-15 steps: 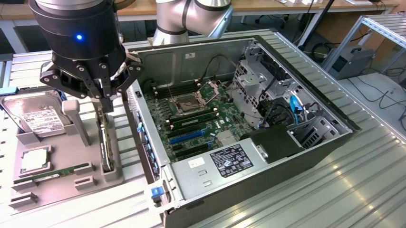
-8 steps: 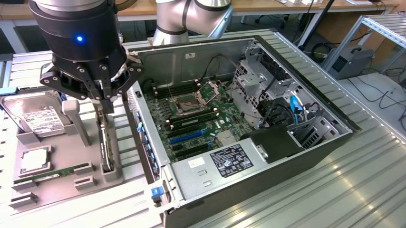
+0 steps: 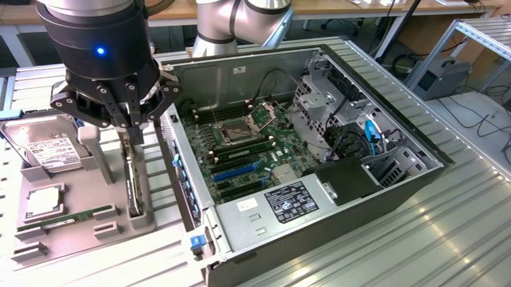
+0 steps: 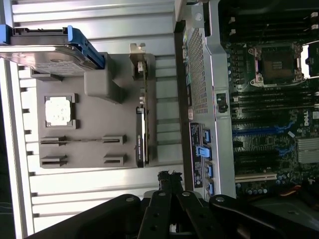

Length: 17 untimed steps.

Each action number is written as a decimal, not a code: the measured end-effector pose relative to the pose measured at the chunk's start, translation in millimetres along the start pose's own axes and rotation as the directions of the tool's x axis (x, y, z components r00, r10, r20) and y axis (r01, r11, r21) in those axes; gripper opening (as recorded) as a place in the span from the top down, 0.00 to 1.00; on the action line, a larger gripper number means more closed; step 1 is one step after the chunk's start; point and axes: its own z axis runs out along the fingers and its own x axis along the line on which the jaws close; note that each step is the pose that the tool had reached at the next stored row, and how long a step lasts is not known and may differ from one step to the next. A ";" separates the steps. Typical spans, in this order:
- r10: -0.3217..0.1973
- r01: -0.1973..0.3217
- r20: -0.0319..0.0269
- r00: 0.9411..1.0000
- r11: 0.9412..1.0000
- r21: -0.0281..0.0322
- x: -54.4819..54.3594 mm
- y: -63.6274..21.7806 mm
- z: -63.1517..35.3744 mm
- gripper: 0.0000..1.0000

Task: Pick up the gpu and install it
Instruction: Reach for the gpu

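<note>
The gpu (image 3: 136, 191) stands on edge in a slot of the grey parts holder (image 3: 80, 185), seen as a thin green and black card with a silver bracket at one end. In the wrist view the gpu (image 4: 141, 130) lies along the holder's (image 4: 94, 124) side nearest the computer. My gripper (image 3: 136, 133) hangs just above the card's far end, fingers pressed together with nothing between them. The fingertips (image 4: 165, 177) meet in the wrist view, apart from the card.
The open computer case (image 3: 383, 185) lies on the exterior view's right, its motherboard (image 3: 248, 158) with expansion slots exposed. On the holder also sit a hard drive (image 3: 44, 148), a CPU (image 3: 44, 200) and a RAM stick (image 3: 64, 220). Ribbed metal table (image 3: 447, 239) all round.
</note>
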 end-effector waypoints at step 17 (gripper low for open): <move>0.000 0.000 0.000 1.000 1.000 0.000 5.0 -1.8 -0.1 0.89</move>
